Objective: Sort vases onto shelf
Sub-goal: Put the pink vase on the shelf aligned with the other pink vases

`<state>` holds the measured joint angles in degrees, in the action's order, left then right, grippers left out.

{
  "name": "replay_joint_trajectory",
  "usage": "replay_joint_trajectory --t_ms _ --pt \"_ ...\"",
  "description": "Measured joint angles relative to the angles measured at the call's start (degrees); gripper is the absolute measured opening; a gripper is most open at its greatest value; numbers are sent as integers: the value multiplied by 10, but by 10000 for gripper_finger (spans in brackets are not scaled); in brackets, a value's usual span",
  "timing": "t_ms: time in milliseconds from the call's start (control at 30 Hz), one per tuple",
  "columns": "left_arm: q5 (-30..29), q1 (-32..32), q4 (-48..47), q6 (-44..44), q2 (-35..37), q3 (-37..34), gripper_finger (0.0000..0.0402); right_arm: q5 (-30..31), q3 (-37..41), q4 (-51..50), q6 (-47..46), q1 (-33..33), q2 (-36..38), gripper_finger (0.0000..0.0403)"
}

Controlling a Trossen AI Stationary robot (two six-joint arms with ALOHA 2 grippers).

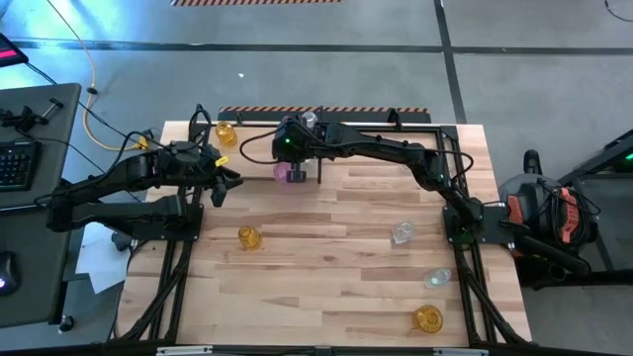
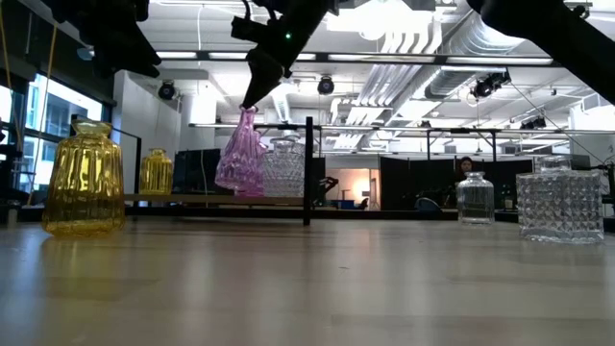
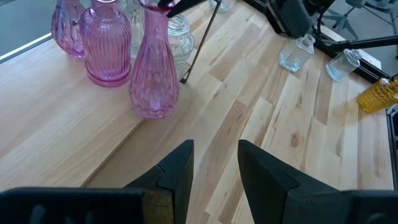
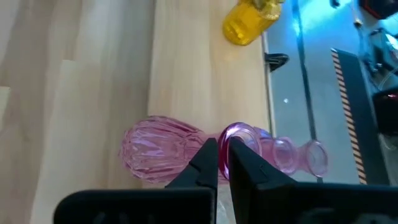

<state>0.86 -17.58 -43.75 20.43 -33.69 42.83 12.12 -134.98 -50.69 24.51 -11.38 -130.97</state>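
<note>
The pink vase (image 2: 240, 152) hangs tilted by its neck from the right gripper (image 4: 222, 163), whose fingers pinch the rim of the mouth; in the low view its base sits at about board level at the shelf (image 2: 216, 200) front edge; can't tell if it touches the board; from above it shows as a pink blob (image 1: 290, 172) under the right arm, near the table's far side, left of centre; in the left wrist view the same vase (image 3: 153, 68) stands at the edge of the pale board, leaning a bit.

Just behind it on the shelf: two more pink vases (image 3: 107, 40), one ribbed and wide, one partly cut off at the frame edge; a clear ribbed vase (image 2: 284, 168) beside them, next to the black upright divider (image 2: 308, 171); a small yellow vase (image 2: 157, 173) farther along the shelf, twd the left end.

Left gripper (image 3: 215, 163) hovers above the table nr the shelf's left part, pointing at the pink group; fingers spread apart, nothing between them.

Out on the table (image 1: 336, 297), well apart from the shelf: a yellow vase (image 1: 248, 237) left of centre; a clear vase (image 1: 402, 232) right of centre; another clear one (image 1: 437, 279) nearer the front right; a yellow one (image 1: 427, 318) standing at the front right corner area.
</note>
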Motion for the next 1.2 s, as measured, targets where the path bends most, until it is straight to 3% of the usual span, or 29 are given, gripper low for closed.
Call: replay_joint_trajectory --t_ms 767,1000,1200 --pt "15 0 -7 -6 -2 0 117 26 0 16 13 -2 -15 0" --pt "13 0 -21 -58 -64 0 117 28 0 16 14 -3 -15 0" --pt "1 0 57 -94 -140 0 117 28 0 16 14 -1 -15 0"
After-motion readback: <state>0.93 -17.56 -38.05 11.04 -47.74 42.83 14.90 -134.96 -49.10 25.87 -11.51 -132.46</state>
